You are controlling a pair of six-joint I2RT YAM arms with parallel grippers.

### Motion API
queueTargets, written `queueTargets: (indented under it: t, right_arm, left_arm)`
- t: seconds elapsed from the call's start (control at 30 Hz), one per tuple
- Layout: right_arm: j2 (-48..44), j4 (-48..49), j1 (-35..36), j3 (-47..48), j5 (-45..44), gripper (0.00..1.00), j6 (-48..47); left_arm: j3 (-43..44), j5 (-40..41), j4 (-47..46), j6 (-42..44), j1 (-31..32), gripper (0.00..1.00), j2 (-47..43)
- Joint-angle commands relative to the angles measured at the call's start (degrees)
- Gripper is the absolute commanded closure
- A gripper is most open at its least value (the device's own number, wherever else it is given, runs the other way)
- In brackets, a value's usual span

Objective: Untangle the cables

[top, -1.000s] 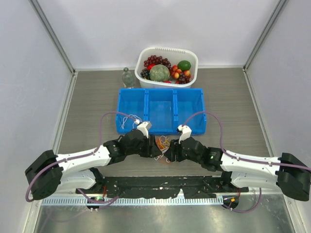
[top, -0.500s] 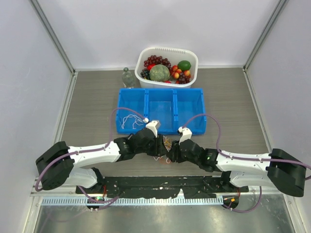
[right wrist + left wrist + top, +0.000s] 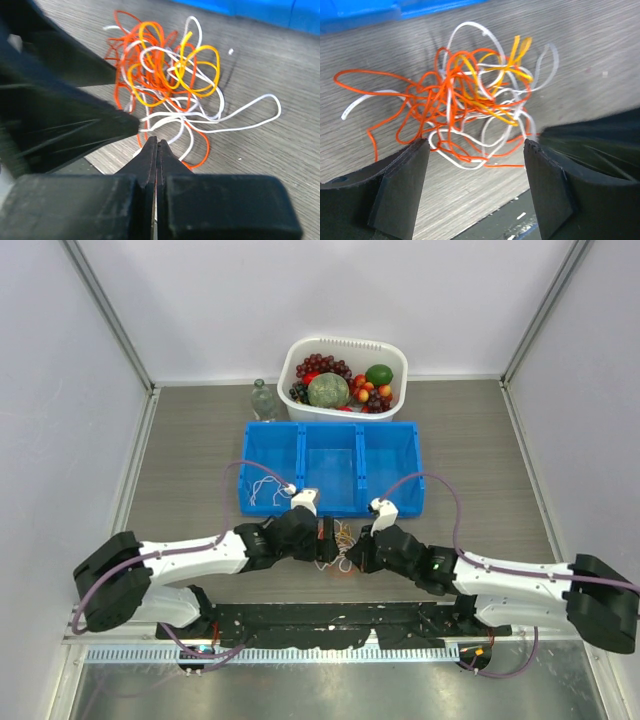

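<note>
- We see the cables (image 3: pixel 470 100) knotted in one heap just beside the blue bin (image 3: pixel 330 427); nearly all the untangling is left.
- Our left gripper (image 3: pixel 475 148) straddles the heap, released; our right gripper (image 3: pixel 157 145) is clenched at its edge.

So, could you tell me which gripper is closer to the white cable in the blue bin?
Left. The left gripper sits in front of the blue bin, right of that white cable; the right gripper is further right, on the far side of the tangle.
</note>
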State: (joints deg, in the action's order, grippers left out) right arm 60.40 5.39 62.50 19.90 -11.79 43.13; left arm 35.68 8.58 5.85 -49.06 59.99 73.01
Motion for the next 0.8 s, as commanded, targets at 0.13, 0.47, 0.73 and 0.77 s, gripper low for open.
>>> queueTargets:
  t: [0.13,0.47,0.73,0.77]
  right_arm:
    - [-15.1,-10.0,0.0,4.4,-0.3,0.99,-8.1]
    - [-20.5,-18.2,-0.1,9.2,-7.7,0.82,-5.6]
    - [-10.1,-8.4,-0.3,5.2,-2.8,0.49,4.5]
    - [-8.0,-7.2,-0.3,5.1,-2.4,0.45,5.4]
  left_arm:
    - [3.2,8.4,6.6,-2.0,-1.7,0.30,8.3]
    - [-1.8,3.4,2.0,-2.3,-2.7,0.28,0.8]
    - [-2.1,5.4,5.0,-1.0,-2.8,0.22,-10.0]
    - [-2.3,6.1,4.5,-0.8,-2.9,0.21,-10.1]
